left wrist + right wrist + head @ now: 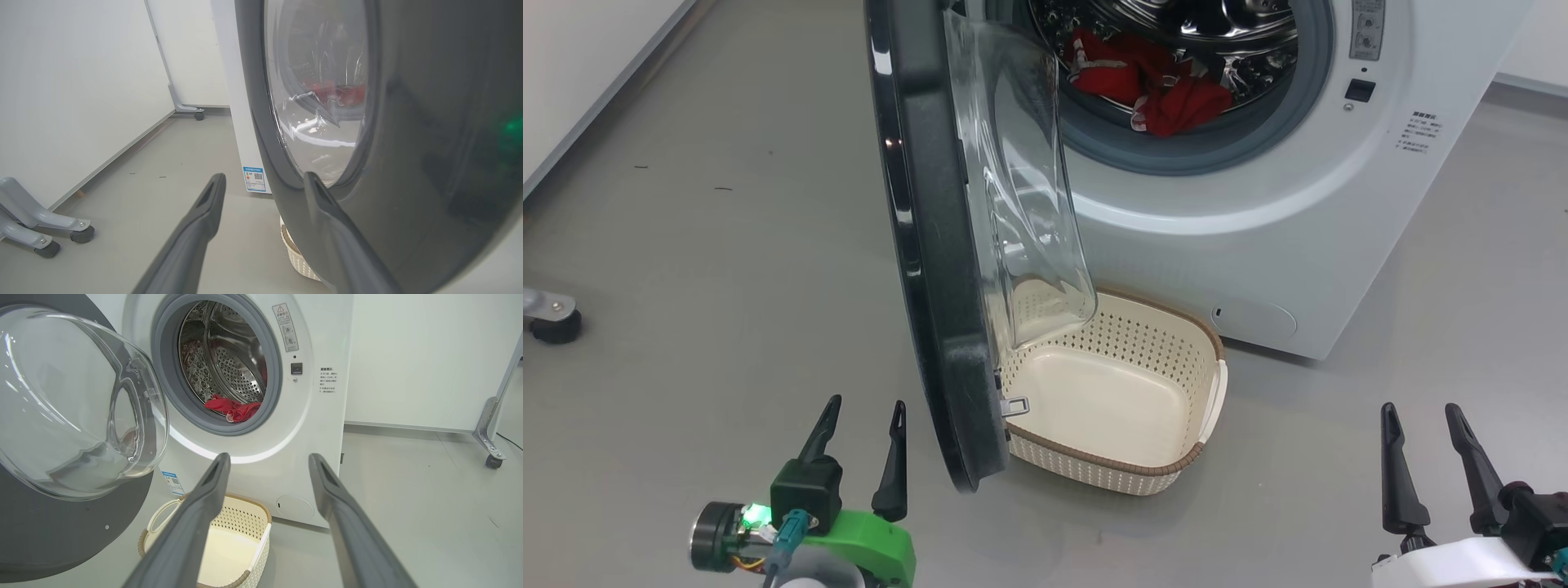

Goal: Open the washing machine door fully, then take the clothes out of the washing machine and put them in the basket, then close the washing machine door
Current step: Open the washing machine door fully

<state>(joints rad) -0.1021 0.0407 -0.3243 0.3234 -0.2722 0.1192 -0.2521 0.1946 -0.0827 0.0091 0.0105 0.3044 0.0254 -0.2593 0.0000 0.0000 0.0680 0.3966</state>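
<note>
Grey floor in front of me
On the floor (727,269) stand the white washing machine (1258,253) and, just before its front, the cream basket (1094,478); a grey wheeled foot (551,318) rests well off to my left.

Left gripper (865,404): two long dark tapering fingers (892,465), black block, bright green bracket (866,545); a green light (754,513) is glowing beside a teal plug (791,527) and ribbed metal disc (709,535). Right gripper (1420,408): is showing matching dark fingers and a white bracket (1454,567).
</note>
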